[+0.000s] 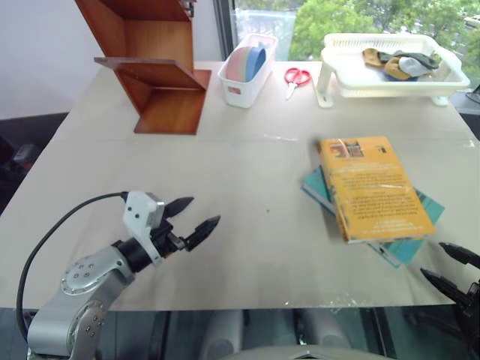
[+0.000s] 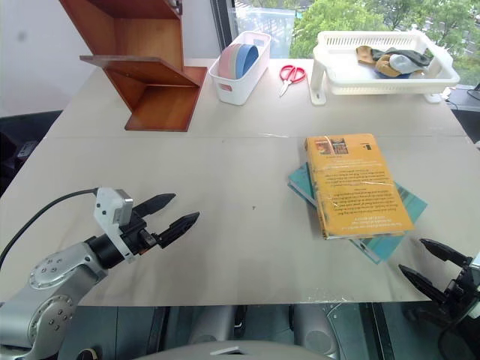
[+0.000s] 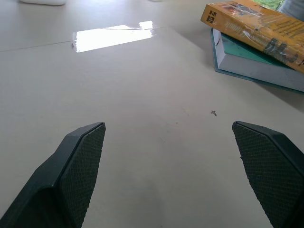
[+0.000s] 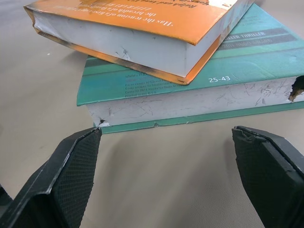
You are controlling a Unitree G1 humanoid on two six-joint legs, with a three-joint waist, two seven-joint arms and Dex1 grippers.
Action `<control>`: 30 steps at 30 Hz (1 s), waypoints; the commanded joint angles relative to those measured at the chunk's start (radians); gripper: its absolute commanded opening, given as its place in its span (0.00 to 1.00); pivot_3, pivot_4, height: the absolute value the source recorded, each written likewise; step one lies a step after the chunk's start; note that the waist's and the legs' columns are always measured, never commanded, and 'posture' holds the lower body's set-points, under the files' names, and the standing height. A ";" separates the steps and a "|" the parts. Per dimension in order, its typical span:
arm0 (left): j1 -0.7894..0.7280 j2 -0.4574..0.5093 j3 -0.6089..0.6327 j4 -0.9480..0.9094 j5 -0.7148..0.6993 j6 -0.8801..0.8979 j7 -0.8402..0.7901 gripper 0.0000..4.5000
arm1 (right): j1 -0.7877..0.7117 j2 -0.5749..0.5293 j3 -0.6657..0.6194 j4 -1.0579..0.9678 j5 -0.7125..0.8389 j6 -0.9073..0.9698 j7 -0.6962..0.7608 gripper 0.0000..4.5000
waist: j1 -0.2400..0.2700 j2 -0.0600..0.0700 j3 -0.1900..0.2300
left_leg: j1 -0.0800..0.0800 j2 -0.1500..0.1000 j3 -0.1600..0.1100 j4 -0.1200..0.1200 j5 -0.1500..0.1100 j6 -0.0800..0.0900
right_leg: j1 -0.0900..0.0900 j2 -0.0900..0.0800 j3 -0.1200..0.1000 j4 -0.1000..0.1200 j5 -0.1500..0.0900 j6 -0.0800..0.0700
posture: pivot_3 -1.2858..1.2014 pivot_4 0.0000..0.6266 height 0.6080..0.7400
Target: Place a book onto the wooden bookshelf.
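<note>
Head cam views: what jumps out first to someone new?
The yellow-orange book lies flat on a teal-blue book on the table's right side, just ahead of the open right gripper. At the far left corner stands the reddish-brown wooden bookshelf, its compartments bare. The left gripper, also open, hovers over bare table near the front left.

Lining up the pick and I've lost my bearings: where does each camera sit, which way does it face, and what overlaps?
Head stereo pair: looks forward and down over the table, from the wooden bookshelf to the book; shows the open left hand and open right hand.
Left wrist: looks along its fingers across bare table toward the stacked books.
Right wrist: looks along its fingers at the teal book under the orange one.
Shared: all views show the two-book stack.
</note>
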 commanded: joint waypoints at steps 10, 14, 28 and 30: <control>-0.043 0.048 0.016 -0.009 -0.051 0.002 -0.022 1.00 | -0.043 -0.028 -0.004 0.079 -0.008 -0.042 0.038 1.00 | 0.000 0.000 0.000 | 0.000 0.000 0.000 0.000 0.000 0.000 | 0.000 0.000 0.000 0.000 0.000 0.000 | 0.52 0.24 1.00; -0.026 0.058 0.011 -0.007 -0.042 -0.008 -0.032 1.00 | -0.050 -0.038 -0.012 0.096 -0.013 -0.046 0.038 1.00 | -0.001 0.000 0.000 | 0.000 0.000 0.000 0.000 0.000 0.000 | 0.000 0.000 0.000 0.000 0.000 0.000 | 0.52 0.24 1.00; -0.084 0.103 0.044 -0.039 -0.123 0.001 -0.088 1.00 | -0.171 -0.074 -0.007 0.155 -0.016 0.081 -0.105 1.00 | -0.003 0.000 0.000 | 0.000 0.000 0.000 0.000 0.000 0.000 | 0.000 0.000 0.000 0.000 0.000 0.000 | 0.52 0.24 1.00; -0.134 0.172 0.080 -0.071 -0.206 0.035 -0.126 1.00 | -0.202 -0.086 -0.007 0.163 -0.023 0.143 -0.170 1.00 | -0.002 0.000 0.000 | 0.000 0.000 0.000 0.000 0.000 0.000 | 0.000 0.000 -0.001 0.001 0.000 0.000 | 0.52 0.24 1.00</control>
